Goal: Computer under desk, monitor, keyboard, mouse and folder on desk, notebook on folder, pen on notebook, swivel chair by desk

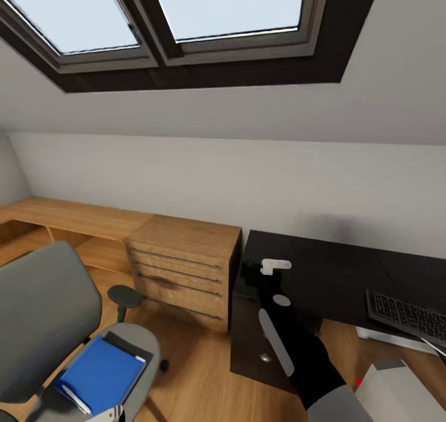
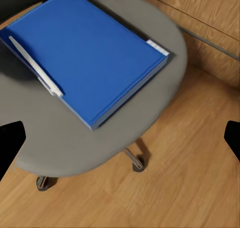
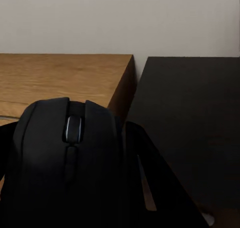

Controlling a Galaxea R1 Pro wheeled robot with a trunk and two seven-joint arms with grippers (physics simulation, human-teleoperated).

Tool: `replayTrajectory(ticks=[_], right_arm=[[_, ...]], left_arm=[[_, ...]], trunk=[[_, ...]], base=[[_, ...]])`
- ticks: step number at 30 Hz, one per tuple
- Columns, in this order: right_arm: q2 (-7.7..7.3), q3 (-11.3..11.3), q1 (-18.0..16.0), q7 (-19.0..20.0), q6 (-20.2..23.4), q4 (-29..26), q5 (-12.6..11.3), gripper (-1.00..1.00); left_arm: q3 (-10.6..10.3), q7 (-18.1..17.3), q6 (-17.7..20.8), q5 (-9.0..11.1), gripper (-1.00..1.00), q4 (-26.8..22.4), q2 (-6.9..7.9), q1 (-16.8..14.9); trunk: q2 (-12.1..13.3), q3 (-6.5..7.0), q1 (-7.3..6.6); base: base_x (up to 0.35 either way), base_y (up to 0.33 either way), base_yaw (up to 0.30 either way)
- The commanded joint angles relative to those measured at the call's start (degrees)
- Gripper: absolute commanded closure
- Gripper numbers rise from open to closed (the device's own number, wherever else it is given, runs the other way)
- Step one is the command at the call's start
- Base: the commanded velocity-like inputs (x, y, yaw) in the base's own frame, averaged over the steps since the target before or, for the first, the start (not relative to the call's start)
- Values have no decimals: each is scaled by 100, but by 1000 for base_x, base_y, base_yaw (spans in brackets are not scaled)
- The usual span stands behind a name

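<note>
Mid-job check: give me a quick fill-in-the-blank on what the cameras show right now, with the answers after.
1. The flat bright blue folder lies on the seat of the grey upholstered ____.
2. The thin white pen rests on top of the ____.
3. The right gripper is shut on the small rounded black ____.
4. The slim dark-keyed keyboard lies on the glossy black ____.

Missing words: swivel chair; folder; mouse; desk.
</note>
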Motion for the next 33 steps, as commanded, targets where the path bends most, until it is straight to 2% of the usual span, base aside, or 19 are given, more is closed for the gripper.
replayTrajectory(ticks=[1,6,7,8,10,14,15,20,23,24,30,33], right_arm=[[-2,15,-5,-58,15,15,-51,100],[4,30,-5,-48,22,157,-37,100],[6,9,-8,-47,34,347,-41,100],[-11,-10,-61,-54,22,1013,-31,100],[-42,-12,-228,-55,14,1545,-28,100],[-91,-13,-555,-56,-39,2234,-26,100],[-118,-13,-772,-56,-184,2708,-26,100],[-160,-12,-1238,-56,-579,3734,-33,100],[-181,-13,-1334,-56,-681,3961,-34,100],[-190,-8,-1375,-56,-723,4066,-34,100],[-189,-4,-1400,-56,-726,4185,-41,100],[-167,1,-1402,-53,-662,4246,-48,100]], left_arm=[[-30,34,-38,60,-100,-7,2,-3],[-42,31,-48,33,-100,-14,-31,-3],[-135,36,-64,-32,-100,-28,-32,-3],[-289,36,-145,-77,-100,-54,-32,-3],[-315,30,-237,-94,-100,-57,-32,-3],[-329,26,-288,-103,-100,-59,-32,-3],[-332,26,-295,-105,-100,-59,-32,-3],[-340,25,-309,-108,-100,-59,-32,-3],[-363,25,-310,-109,-100,-59,-32,-3],[-429,34,-314,-113,-100,-59,-32,-3],[-514,37,-325,-112,-100,-90,-32,-3],[-510,37,-316,-104,-100,-319,-29,-3]], trunk=[[-5,-7,4],[-5,-7,4],[-5,-7,4],[-5,-7,4],[-5,-7,4],[-5,-7,4],[-5,-7,4],[-5,-7,4],[-5,-7,4],[-5,-7,4],[-5,-7,4],[-5,-7,4]], base=[[321,0,6],[322,0,1],[322,0,0],[152,0,0],[80,0,0],[27,0,0],[38,0,0],[182,-1,0],[293,-55,0],[289,-157,0],[180,-133,0],[35,-27,0]])
